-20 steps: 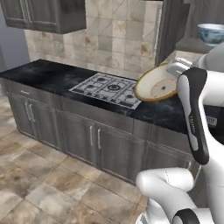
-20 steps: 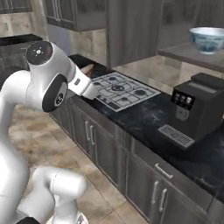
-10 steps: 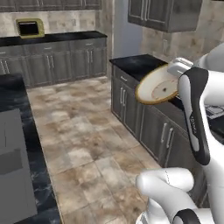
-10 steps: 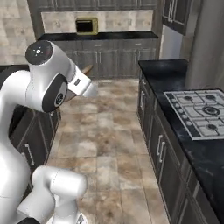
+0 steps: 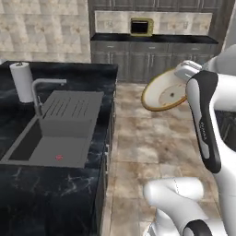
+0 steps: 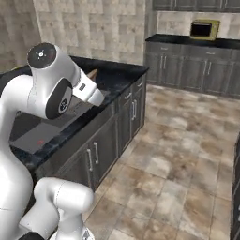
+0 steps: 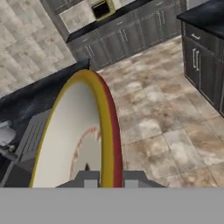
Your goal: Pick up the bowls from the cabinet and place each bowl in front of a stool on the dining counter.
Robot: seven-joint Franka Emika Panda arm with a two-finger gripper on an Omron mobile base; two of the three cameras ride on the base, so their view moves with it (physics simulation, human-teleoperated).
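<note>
From my seat the pincer (image 7: 105, 178) is mostly hidden: in the hand view I get two dark finger stubs at the bottom, one on each side of the bowl's rim, and in the left base view the white arm covers the fingers. The fingers stand narrow, clamped on the rim of the cream bowl (image 5: 166, 91).

The bowl is held on edge, not level. In the left base view its open face turns toward the camera and a little down, showing the pale inside with a small ring at the centre and the yellowish rim around it. In the hand view I look almost along the rim: the bowl (image 7: 74, 135) rises from between the fingers as a tall narrow oval, yellow edge with a reddish band outside, faint reddish marks inside. Its lower part is cut off by the fingers.

The bowl hangs in the air over the tiled floor (image 5: 147, 147), to the right of the black marble counter (image 5: 41, 203) with the grey sink (image 5: 55, 129), tap (image 5: 44, 87) and paper roll (image 5: 21, 80), not touching it. In the right base view the arm hides the bowl; I can make out just a small brownish tip beyond the hand.
</note>
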